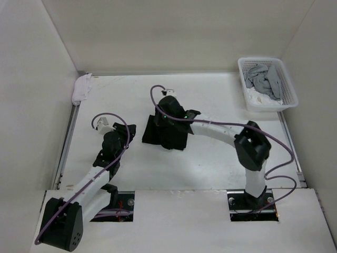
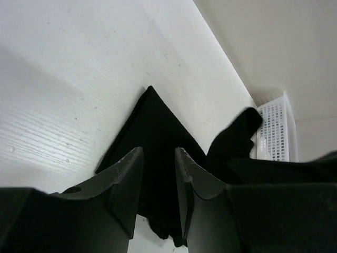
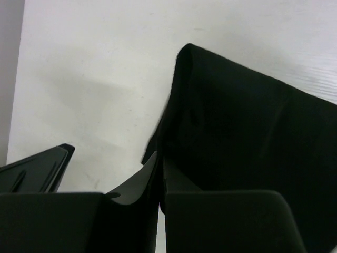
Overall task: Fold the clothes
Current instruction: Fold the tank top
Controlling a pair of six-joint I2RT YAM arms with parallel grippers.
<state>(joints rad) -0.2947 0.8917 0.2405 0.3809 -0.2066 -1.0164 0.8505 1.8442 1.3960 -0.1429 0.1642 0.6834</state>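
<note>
the right claw [image 3: 159, 158] shows at the bottom centre of its own wrist view with its jaws drawn nearly together, only a thin slit between them. the raised edge of the clothes [image 3: 247, 132] runs down into that slit. it looks like a pinch on the hem, though black on black makes this hard to be sure of. from there the cloth rises to a rounded, doubled corner in the upper middle of the frame and throws a soft shadow on the table to its left. that suggests a flap being carried over rather than lying flat.

the left claw [image 2: 159, 153] is at the bottom of its wrist view with the jaws partly apart and nothing between them. its tips hover just short of a pointed corner of the garment.

in the top view the garment is a compact dark block at the centre of the table [image 1: 210, 163], under the right wrist. i judge that at least one fold is in and another is under way. setting the flap down, letting go and squaring the edges are not yet done.

further out, a small white cloth [image 1: 82, 87] lies at upper left. a white basket [image 1: 288, 89] at upper right holds grey and white garments [image 1: 263, 79], well apart from the work.
</note>
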